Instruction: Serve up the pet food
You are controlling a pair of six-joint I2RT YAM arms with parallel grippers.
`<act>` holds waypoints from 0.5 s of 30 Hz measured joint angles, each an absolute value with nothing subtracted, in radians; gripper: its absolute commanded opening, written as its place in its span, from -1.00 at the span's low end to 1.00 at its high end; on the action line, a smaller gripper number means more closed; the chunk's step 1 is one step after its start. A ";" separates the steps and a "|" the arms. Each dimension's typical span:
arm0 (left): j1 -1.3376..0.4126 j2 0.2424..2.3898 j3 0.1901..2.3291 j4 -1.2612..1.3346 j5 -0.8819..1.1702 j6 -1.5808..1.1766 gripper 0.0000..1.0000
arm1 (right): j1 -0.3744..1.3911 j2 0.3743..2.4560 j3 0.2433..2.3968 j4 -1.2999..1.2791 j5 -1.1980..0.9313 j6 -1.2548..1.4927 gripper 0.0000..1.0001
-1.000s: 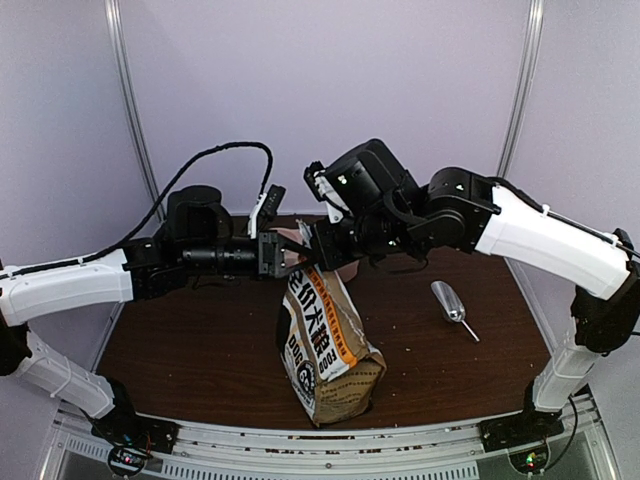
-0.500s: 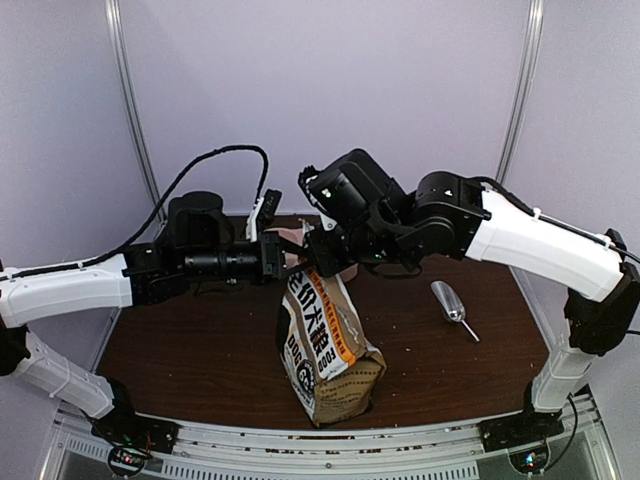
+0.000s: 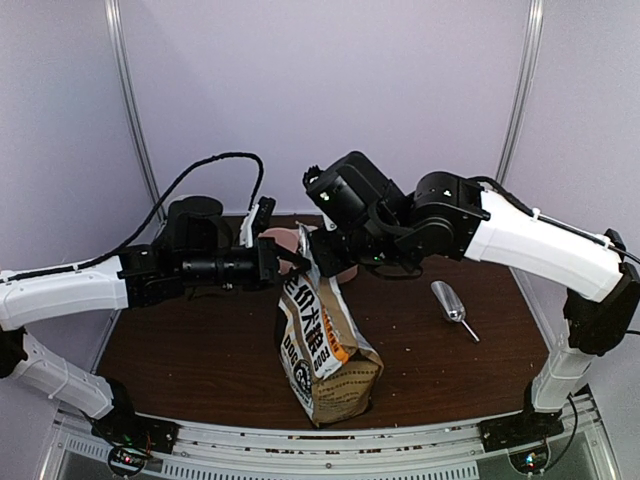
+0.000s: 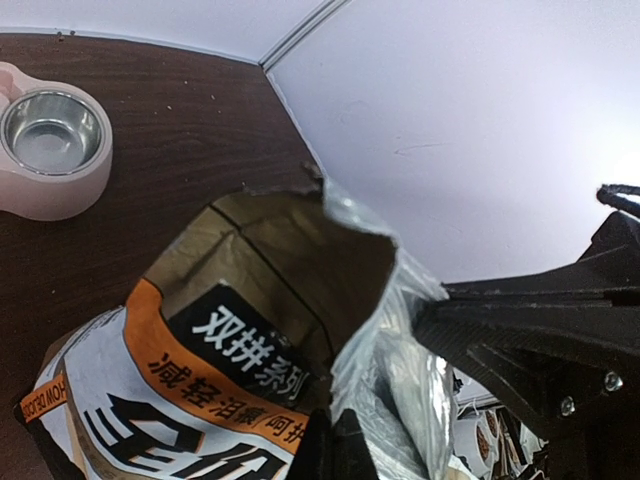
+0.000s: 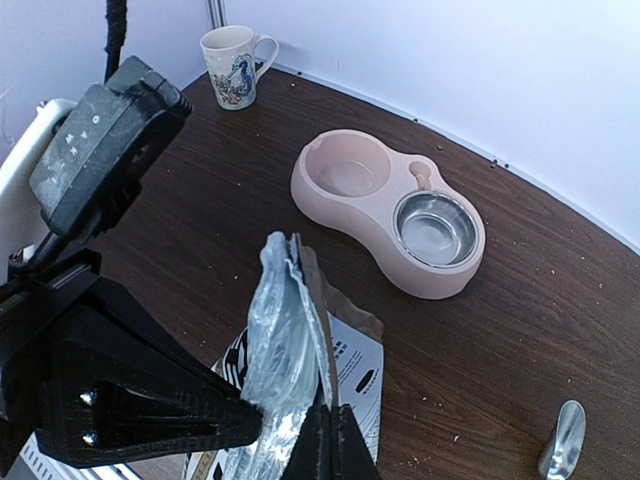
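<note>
A tan paper bag (image 3: 325, 340) with a white and orange label stands in the middle of the table, its top held up by both arms. The left gripper (image 3: 283, 263) is shut on the near-left rim of the bag's mouth (image 4: 335, 445). The right gripper (image 3: 318, 256) is shut on the opposite rim, pinching paper and clear liner together (image 5: 325, 445). The left wrist view looks into the bag's dark mouth (image 4: 290, 260) with the crinkled liner (image 4: 400, 330) beside it. The pet food is hidden inside the bag.
A pink double bowl (image 5: 345, 215) with one steel insert (image 5: 434, 227) sits behind the bag, also seen as the pink bowl (image 4: 50, 195) in the left wrist view. A metal scoop (image 3: 450, 300) lies at the right. A printed mug (image 5: 232, 65) stands at the far back corner. Crumbs dot the table.
The left gripper has drifted a little left and lower and the right one slightly right, while the bag's top has hardly shifted. The grips have not changed.
</note>
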State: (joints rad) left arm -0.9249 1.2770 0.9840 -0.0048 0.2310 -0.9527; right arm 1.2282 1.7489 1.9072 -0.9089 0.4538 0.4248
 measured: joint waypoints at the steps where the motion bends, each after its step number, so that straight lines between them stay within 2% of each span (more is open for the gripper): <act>1: -0.925 1.275 0.984 -0.007 0.230 -0.953 -1.00 | 1.228 1.749 1.907 -0.909 0.454 0.426 -1.00; 9: -0.925 1.256 0.984 -0.033 0.218 -0.947 -1.00 | 1.228 1.749 1.910 -0.919 0.462 0.438 -1.00; 15: -0.925 1.213 1.049 -0.176 0.183 -0.885 -1.00 | 1.223 1.748 1.928 -0.951 0.459 0.457 -1.00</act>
State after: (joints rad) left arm -0.9249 1.2133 1.0492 -0.1764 0.1825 -0.8848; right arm 1.2228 1.7481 1.9278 -0.9508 0.4595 0.4572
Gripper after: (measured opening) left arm 0.013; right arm 0.013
